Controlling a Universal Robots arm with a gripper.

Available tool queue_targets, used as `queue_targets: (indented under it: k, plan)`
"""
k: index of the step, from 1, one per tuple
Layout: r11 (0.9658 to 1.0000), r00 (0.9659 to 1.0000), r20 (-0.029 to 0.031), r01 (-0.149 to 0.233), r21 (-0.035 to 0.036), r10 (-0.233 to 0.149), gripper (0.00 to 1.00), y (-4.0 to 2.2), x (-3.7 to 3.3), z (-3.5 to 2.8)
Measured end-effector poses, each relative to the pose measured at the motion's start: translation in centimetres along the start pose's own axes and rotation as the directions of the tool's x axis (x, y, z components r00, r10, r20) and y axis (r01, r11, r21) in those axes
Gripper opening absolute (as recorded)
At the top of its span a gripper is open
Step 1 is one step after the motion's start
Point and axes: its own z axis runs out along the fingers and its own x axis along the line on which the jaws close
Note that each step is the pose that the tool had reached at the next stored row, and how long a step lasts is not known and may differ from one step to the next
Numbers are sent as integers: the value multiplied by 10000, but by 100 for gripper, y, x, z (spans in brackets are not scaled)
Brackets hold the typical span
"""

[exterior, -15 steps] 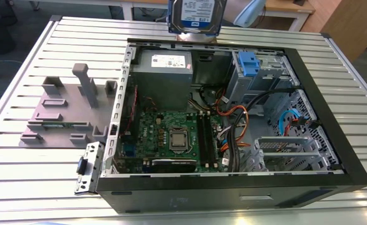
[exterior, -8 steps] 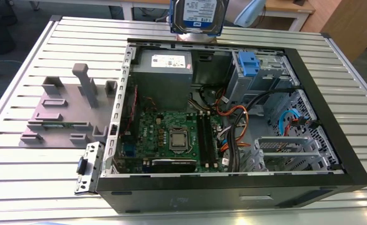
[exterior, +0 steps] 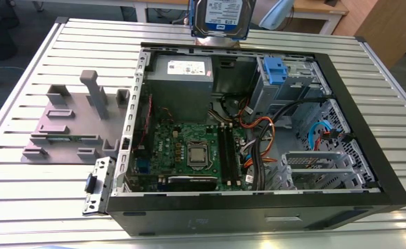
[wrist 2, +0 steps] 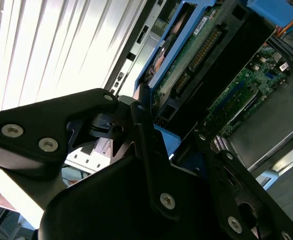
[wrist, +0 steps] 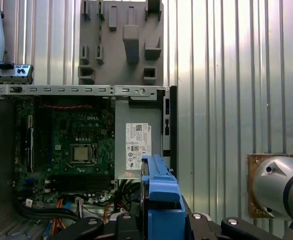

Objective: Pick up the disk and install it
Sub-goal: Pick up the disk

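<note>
Currently, in the exterior view, the disk (exterior: 218, 18) hangs upright in the air at 12 o'clock, over the far edge of the open computer case (exterior: 341, 104). Its white-and-blue label faces the camera. The case lies on its side on the slatted table (exterior: 23, 176). Contents of the case:
- at 11 o'clock, the grey power supply (exterior: 182, 78), which carries a white sticker;
- at 7 o'clock, the green motherboard (exterior: 189, 150);
- at 1 o'clock, a blue latch piece (exterior: 275, 70) in the drive bay;
- at 4 o'clock, a metal cage (exterior: 317, 166);
- at centre, orange and black cables (exterior: 258, 135).

A grey fixture plate (exterior: 71, 124) lies on the table at the case's 9 o'clock.

In the second wrist view, the gripper (wrist 2: 169, 112) is drawn in narrow and clamped on the disk (wrist 2: 186, 65), with a black finger pressed on each side of its blue bracket. The disk's green circuit-board face and connector row are exposed. The motherboard (wrist 2: 246, 90) lies beyond it.

In the first wrist view, the disk (wrist: 159, 195) stands edge-on between the fingers of the gripper (wrist: 161, 222), above the power supply (wrist: 136, 150). The power supply's white sticker bears small print. The motherboard (wrist: 71, 145) sits beside the power supply. The fixture plate (wrist: 121, 40) lies just outside the wall of the computer case (wrist: 86, 90).
</note>
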Motion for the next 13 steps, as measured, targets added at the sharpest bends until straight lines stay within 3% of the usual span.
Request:
queue_targets:
  k: [13]
  plan:
    - [10000,10000,0,0,0,0,37,-74,-1,-2]
